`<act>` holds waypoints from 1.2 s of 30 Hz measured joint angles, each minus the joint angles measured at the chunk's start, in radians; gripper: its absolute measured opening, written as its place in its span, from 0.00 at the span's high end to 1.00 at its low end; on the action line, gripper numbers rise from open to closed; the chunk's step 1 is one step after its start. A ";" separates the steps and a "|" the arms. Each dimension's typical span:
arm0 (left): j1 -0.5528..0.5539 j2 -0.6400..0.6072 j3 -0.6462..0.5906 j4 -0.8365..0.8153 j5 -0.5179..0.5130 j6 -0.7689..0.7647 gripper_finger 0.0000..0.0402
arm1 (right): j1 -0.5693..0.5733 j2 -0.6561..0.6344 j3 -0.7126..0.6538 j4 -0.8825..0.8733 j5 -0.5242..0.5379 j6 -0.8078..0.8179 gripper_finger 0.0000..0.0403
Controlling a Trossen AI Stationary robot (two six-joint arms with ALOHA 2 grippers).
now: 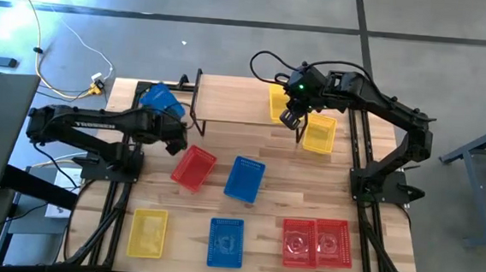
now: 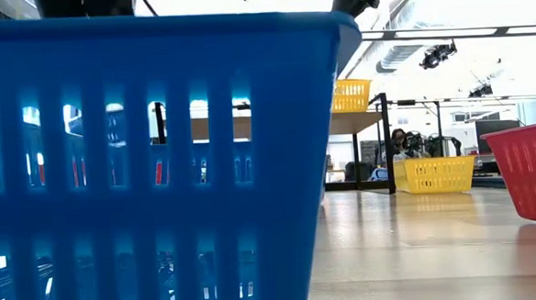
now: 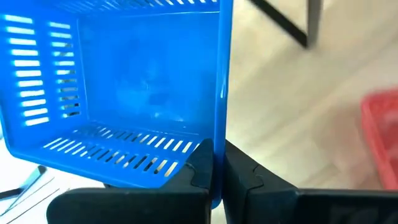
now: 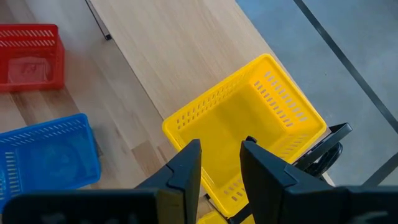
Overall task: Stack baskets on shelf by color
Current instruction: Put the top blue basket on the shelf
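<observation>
While the high view hides it, the left pincer (image 3: 217, 171) shows clamped on a blue basket's (image 3: 143, 81) wall.

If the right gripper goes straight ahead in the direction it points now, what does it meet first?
Most likely the yellow basket on the shelf. The right gripper has open fingers and points into that basket, so it would probably reach the inside floor or near rim first; depth is unclear.
</observation>
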 joint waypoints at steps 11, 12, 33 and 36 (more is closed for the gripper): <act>0.142 -0.010 0.258 -0.015 -0.076 0.278 1.00 | 0.000 0.000 0.000 0.000 -0.002 -0.002 0.76; 0.150 -0.008 0.287 -0.006 -0.072 0.328 1.00 | 0.000 0.000 0.000 0.000 -0.002 -0.002 0.76; 0.164 0.135 0.531 0.103 0.275 0.862 1.00 | 0.000 0.000 0.000 0.000 -0.002 0.026 0.76; 0.164 0.177 0.531 0.103 0.270 0.872 1.00 | 0.000 0.000 0.000 0.000 -0.002 0.027 0.76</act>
